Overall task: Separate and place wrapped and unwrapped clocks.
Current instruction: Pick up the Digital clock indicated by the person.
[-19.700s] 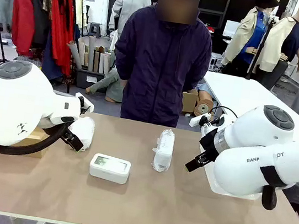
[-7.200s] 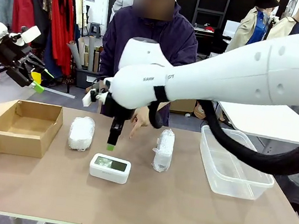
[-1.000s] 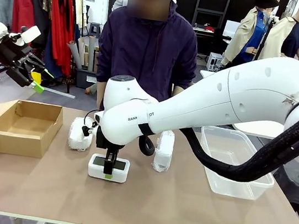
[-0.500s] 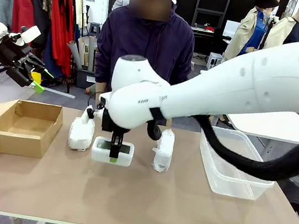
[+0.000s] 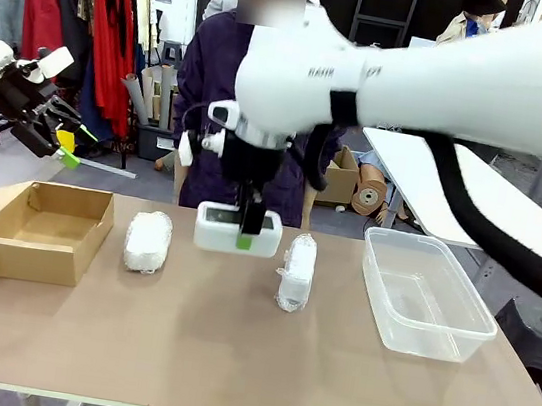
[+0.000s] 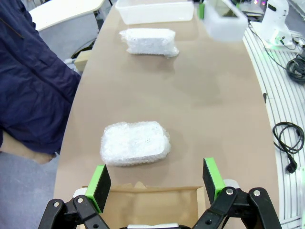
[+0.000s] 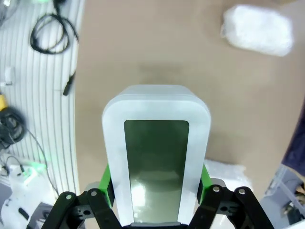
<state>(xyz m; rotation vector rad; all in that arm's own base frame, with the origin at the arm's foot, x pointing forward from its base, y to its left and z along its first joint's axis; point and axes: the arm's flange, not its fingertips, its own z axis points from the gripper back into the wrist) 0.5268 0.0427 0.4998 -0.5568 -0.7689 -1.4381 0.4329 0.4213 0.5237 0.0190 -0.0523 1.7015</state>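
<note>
The unwrapped clock (image 5: 238, 230), white with a grey-green screen, hangs above the table's far middle with my right gripper (image 5: 244, 237) shut on it. In the right wrist view the clock (image 7: 156, 152) stands between the green pads (image 7: 107, 183). One wrapped clock (image 5: 147, 241) lies left of it on the table, another (image 5: 296, 272) stands to its right. My left gripper (image 5: 60, 141) is raised at the far left, open and empty. In its own view the left gripper (image 6: 157, 181) hovers over the open cardboard box, with the near wrapped clock (image 6: 136, 143) beyond it and the other wrapped clock (image 6: 148, 41) farther off.
An open brown cardboard box (image 5: 40, 231) sits at the table's left end. A clear plastic tub (image 5: 425, 295) sits at the right. A person in a dark jacket (image 5: 207, 83) stands at the far edge. The front half of the table is bare.
My right gripper has lifted the unwrapped clock off the table and carried it up and to the right. The left arm has moved up and aside.
</note>
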